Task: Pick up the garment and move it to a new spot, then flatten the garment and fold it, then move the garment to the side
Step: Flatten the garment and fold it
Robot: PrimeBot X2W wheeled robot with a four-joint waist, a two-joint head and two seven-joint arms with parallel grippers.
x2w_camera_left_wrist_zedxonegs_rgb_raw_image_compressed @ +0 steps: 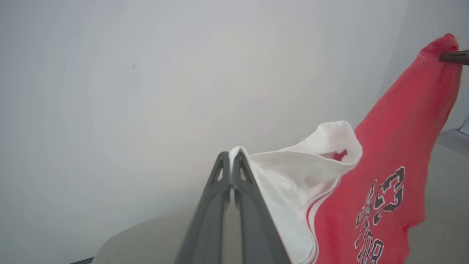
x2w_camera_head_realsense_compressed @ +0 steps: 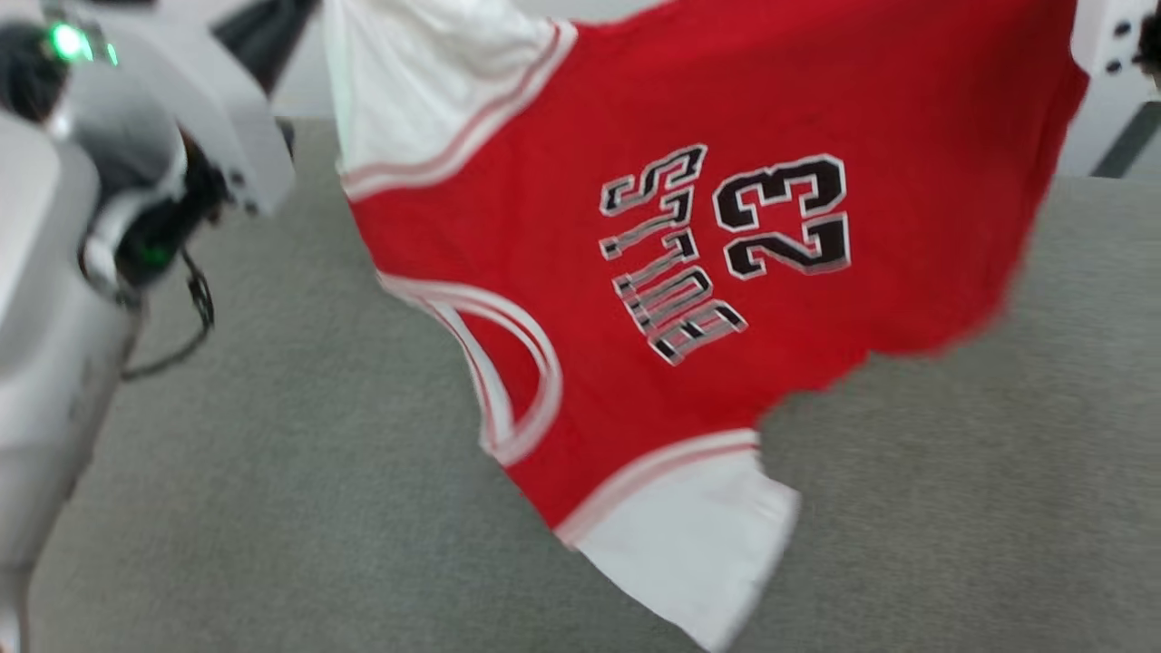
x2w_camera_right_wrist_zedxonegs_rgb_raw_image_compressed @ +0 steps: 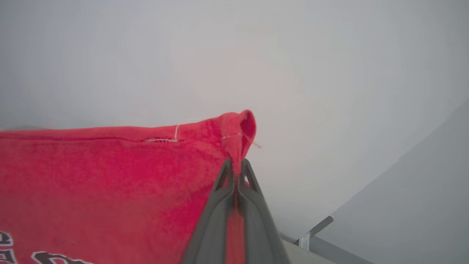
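The garment (x2w_camera_head_realsense_compressed: 635, 227) is a red jersey T-shirt with white sleeves, striped trim and black "23" lettering. It hangs spread in the air over the grey table (x2w_camera_head_realsense_compressed: 272, 453), turned sideways. My left gripper (x2w_camera_left_wrist_zedxonegs_rgb_raw_image_compressed: 231, 156) is shut on the edge of a white sleeve (x2w_camera_left_wrist_zedxonegs_rgb_raw_image_compressed: 293, 172). My right gripper (x2w_camera_right_wrist_zedxonegs_rgb_raw_image_compressed: 236, 163) is shut on a red hem corner (x2w_camera_right_wrist_zedxonegs_rgb_raw_image_compressed: 238, 132). In the left wrist view the right gripper's dark fingertips (x2w_camera_left_wrist_zedxonegs_rgb_raw_image_compressed: 454, 57) pinch the far red corner. The lower white sleeve (x2w_camera_head_realsense_compressed: 698, 544) dangles toward the table.
My pale left forearm with a green light (x2w_camera_head_realsense_compressed: 82, 181) fills the head view's left side. Part of the right arm's white casing (x2w_camera_head_realsense_compressed: 1107, 36) shows at the top right. A plain pale wall lies behind the table. A metal bracket (x2w_camera_right_wrist_zedxonegs_rgb_raw_image_compressed: 311, 234) sits at the table's edge.
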